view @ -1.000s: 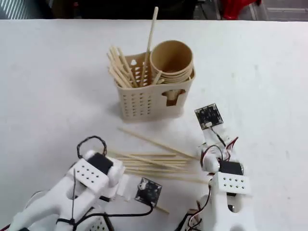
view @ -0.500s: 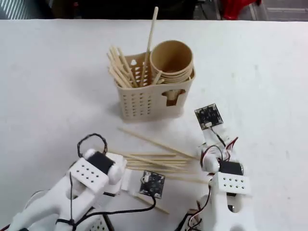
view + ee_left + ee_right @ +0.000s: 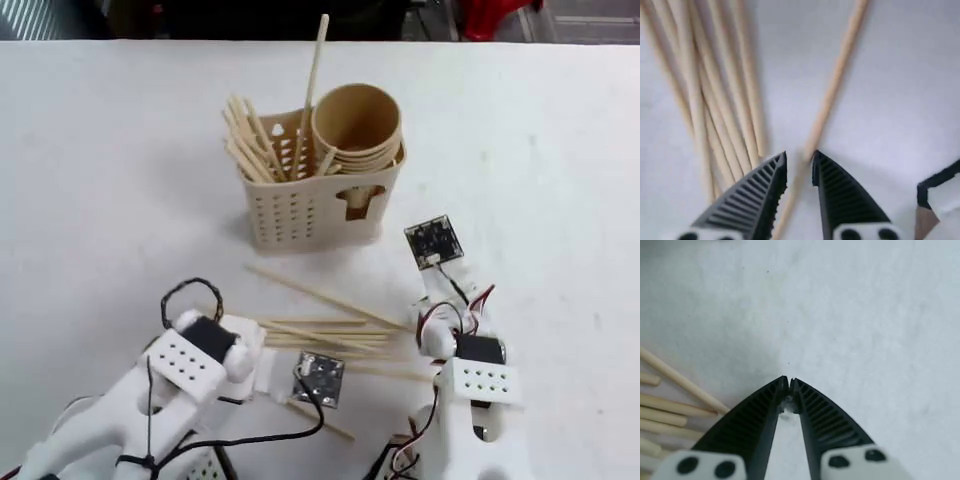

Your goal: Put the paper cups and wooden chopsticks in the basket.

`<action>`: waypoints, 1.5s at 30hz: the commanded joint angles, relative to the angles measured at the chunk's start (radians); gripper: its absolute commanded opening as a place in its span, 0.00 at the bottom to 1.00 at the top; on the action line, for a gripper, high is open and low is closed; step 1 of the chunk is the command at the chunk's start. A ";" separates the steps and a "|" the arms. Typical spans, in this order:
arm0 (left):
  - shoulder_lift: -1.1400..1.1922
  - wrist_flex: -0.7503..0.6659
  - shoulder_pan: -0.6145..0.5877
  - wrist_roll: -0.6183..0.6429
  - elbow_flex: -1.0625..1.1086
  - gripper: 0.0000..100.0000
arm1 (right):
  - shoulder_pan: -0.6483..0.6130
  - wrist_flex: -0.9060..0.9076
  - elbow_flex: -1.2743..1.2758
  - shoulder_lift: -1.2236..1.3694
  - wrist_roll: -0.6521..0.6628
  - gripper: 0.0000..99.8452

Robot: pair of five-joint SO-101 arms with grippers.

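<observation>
Chopstick [image 3: 831, 85] lies between left end effector's [image 3: 799, 157] parted jaws.

Bright, even light covers the white desk [image 3: 120, 150]; only faint, soft shadows edge the basket [image 3: 300, 215] and chopsticks [image 3: 715, 100].

Robotics lab or workshop, by the look of it: the white plastic left arm [image 3: 150, 400] and right arm [image 3: 478, 400], with loose wires [image 3: 462, 300] and bare circuit boards [image 3: 434, 241], stand at a plain white table [image 3: 100, 150]; beyond its far edge lie grey floor [image 3: 600, 25] and a red plastic object [image 3: 495, 15]
</observation>
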 commanded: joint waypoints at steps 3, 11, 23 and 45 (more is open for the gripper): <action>0.042 0.005 0.012 0.043 -0.018 0.16 | -0.001 -0.019 -0.005 -0.018 0.006 0.02; 0.351 0.009 0.012 0.044 -0.186 0.05 | -0.001 -0.019 -0.005 -0.018 0.006 0.02; 0.344 0.041 0.007 0.155 -0.230 0.02 | -0.001 -0.018 -0.005 -0.016 0.006 0.02; -0.104 0.101 -0.077 0.704 -1.019 0.02 | -0.001 -0.016 -0.005 -0.013 0.006 0.02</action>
